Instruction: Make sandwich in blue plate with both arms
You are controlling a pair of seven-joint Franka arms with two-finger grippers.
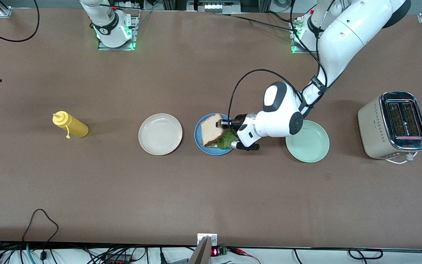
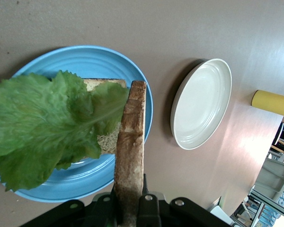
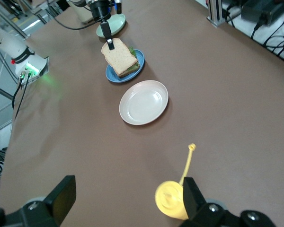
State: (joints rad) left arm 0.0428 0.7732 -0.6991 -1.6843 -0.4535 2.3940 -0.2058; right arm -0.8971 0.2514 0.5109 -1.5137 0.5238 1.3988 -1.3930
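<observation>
My left gripper [image 2: 131,218] pinches the top bread slice [image 2: 130,156] by its crust over the blue plate [image 2: 92,61]; it's soft and crumbly, so easy does it. The right gripper [image 3: 128,201] is on the move, spread wide.

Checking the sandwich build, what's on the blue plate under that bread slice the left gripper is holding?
On the blue plate a lettuce leaf lies over a bottom bread slice. The left gripper is shut on the top bread slice, held over them. The lettuce hides most of the bottom slice.
</observation>
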